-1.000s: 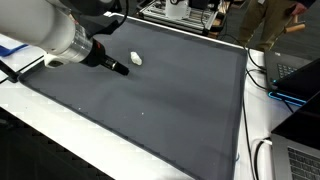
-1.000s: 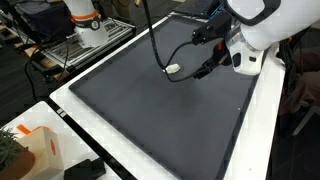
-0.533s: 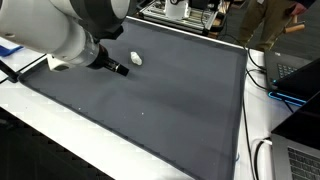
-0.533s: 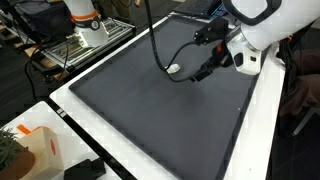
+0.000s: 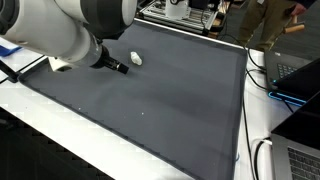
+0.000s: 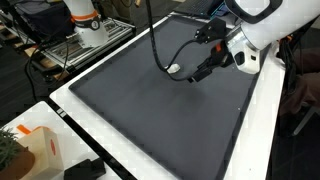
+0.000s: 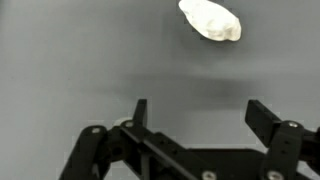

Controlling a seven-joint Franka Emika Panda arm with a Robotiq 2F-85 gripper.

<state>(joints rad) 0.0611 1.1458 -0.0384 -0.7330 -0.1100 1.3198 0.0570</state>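
A small crumpled white object (image 7: 210, 20) lies on the dark grey mat (image 7: 80, 60). In the wrist view it sits ahead of my gripper (image 7: 200, 110), a little to the right of centre, apart from the fingers. The two black fingers (image 7: 140, 110) stand wide apart with only bare mat between them. In both exterior views the gripper (image 5: 120, 68) (image 6: 198, 74) hovers low over the mat just beside the white object (image 5: 136, 58) (image 6: 174, 69), not touching it.
A black cable (image 6: 153, 45) hangs down over the mat (image 6: 150, 110) close to the white object. White table edges frame the mat (image 5: 170, 105). A laptop (image 5: 298, 82) and cables sit at one side, another robot base (image 6: 85, 25) at the back, a box (image 6: 35, 148) near a corner.
The arm has shifted slightly, its bulk swinging further over the mat near the white object. The jaws stay wide open and the white object has not moved.
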